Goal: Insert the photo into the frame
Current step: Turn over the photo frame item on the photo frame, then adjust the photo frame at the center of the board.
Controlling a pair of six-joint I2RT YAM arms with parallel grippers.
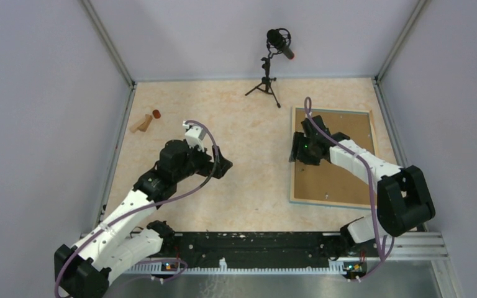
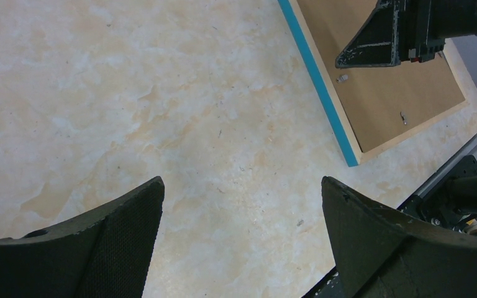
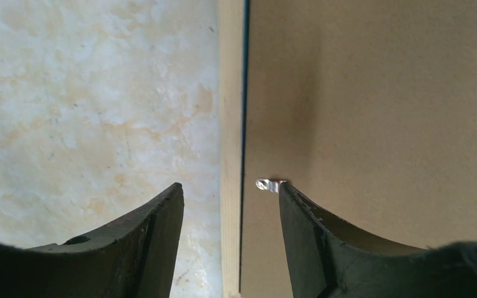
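1. The frame [image 2: 317, 81] lies face down at the right of the tabletop [image 1: 248, 186], with a brown backing board [image 1: 323, 183] in it. The photo shows in no view.
2. The right tool [image 3: 231, 189] hangs released over the frame's left edge, one finger beside a metal tab [image 3: 268, 185]. Next, probably, grip that edge and pull the frame left.
3. The left tool [image 2: 242, 183] is released over bare tabletop.
4. The microphone stand [image 1: 267, 84] and wooden bits [image 1: 141, 123] are well apart and block nothing.

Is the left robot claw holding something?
No, the left claw gapes open above the marbled beige tabletop, with nothing inside it.
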